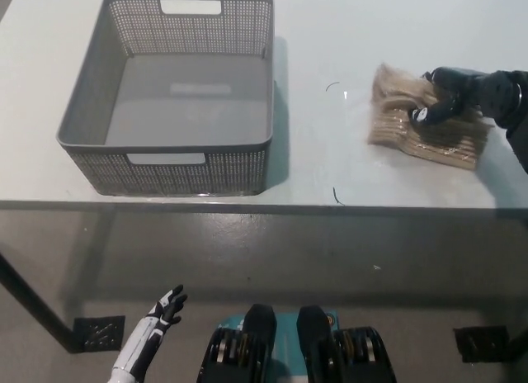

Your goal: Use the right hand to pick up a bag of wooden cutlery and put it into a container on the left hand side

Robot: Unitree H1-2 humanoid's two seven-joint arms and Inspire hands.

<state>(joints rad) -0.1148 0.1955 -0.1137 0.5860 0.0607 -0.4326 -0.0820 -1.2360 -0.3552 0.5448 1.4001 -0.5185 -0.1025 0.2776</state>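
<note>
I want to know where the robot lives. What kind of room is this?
Probably a workshop or test room, not a home. There is only a plain white table over a bare grey floor, holding a grey plastic basket and a bag of wooden cutlery that the robot's right hand grips.

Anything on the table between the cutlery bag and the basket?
Head view: nothing solid. Between the cutlery bag and the basket lies bare table, with only two small dark marks.

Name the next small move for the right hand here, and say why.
Probably lift. The right hand is closed on the bag of wooden cutlery, one end tilted up, still over the table. The grey basket sits empty to the left. The left hand rests below the table.
</note>
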